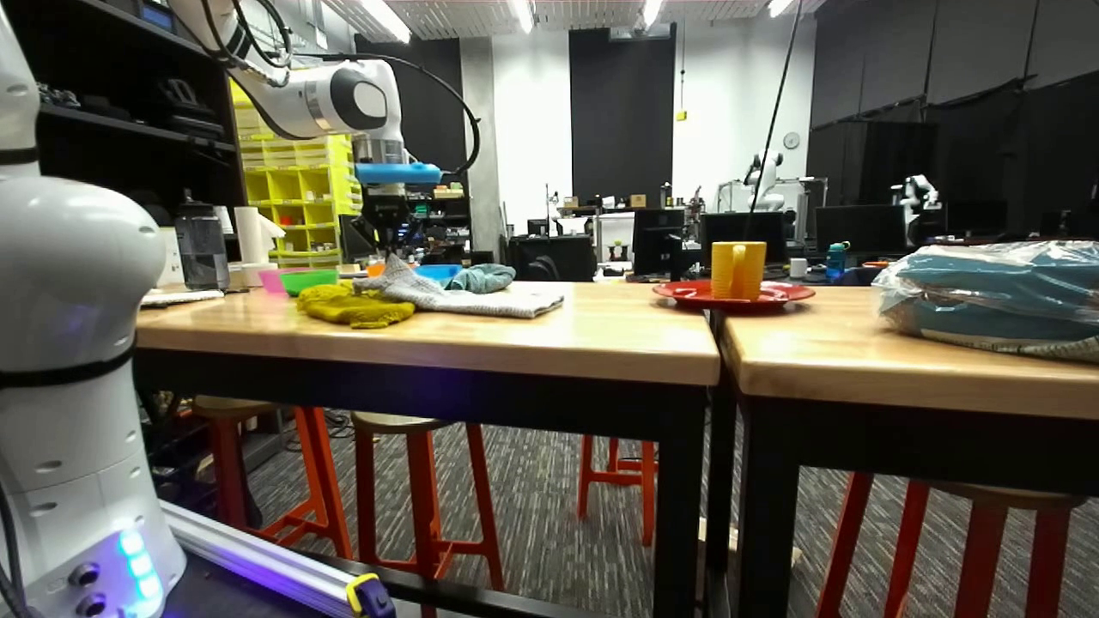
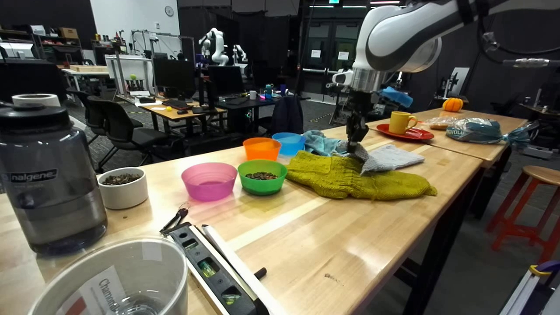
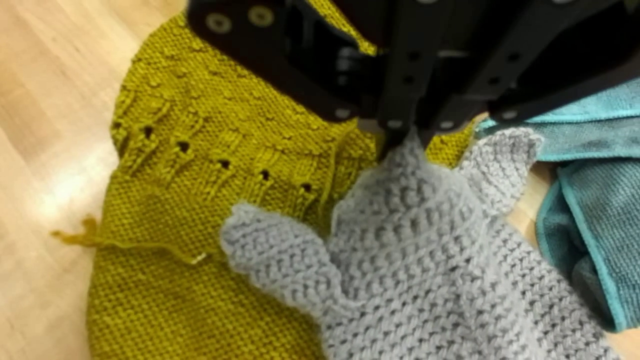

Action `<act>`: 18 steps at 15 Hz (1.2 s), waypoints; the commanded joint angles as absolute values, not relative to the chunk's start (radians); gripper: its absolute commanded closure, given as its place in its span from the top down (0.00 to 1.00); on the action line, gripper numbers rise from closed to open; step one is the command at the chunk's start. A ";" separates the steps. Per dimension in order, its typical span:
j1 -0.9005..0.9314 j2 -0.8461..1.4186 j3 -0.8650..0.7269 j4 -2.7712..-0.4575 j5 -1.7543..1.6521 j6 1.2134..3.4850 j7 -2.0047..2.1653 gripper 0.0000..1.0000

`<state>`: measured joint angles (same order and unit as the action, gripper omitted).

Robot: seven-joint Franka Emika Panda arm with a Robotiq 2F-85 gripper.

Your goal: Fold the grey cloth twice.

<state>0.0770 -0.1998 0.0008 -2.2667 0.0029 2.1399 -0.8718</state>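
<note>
Clear container (image 2: 153, 271): it stands nearest to the camera in an exterior view, on the wooden table (image 2: 315, 245), just beside the spirit level (image 2: 217, 280).
Green bowl (image 2: 261, 187): an exterior view lets us see the dark pieces (image 2: 261, 176) inside it.
Robot base (image 1: 69, 446): only an exterior view shows it, with blue lights (image 1: 140, 566).
Loose yarn (image 3: 90, 237): only the wrist view shows it clearly, lying across the edge of the yellow-green cloth (image 3: 200, 305).
Gripper (image 3: 407, 140): its fingers (image 3: 389, 142) are together, clamped on a narrow peak of the grey cloth (image 3: 425, 250); the tips are dark and blurred, so how deep they hold it, I cannot surely tell.
Grey cloth: it is raised under the gripper at one end, while its other part lies flat on the wooden table in both exterior views. In the wrist view it has coarse stitches, and one rounded lobe stands out on each side of the held peak. It covers part of the yellow-green cloth.
Teal cloth (image 3: 600, 200): just beside the grey cloth.
</note>
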 commanded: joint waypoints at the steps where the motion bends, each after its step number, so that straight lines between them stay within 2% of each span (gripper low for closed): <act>1: 0.075 -0.243 -0.016 -2.290 0.022 2.144 -0.879 0.01; 18: -0.062 -0.311 -0.202 -2.273 -0.020 2.123 -1.036 0.01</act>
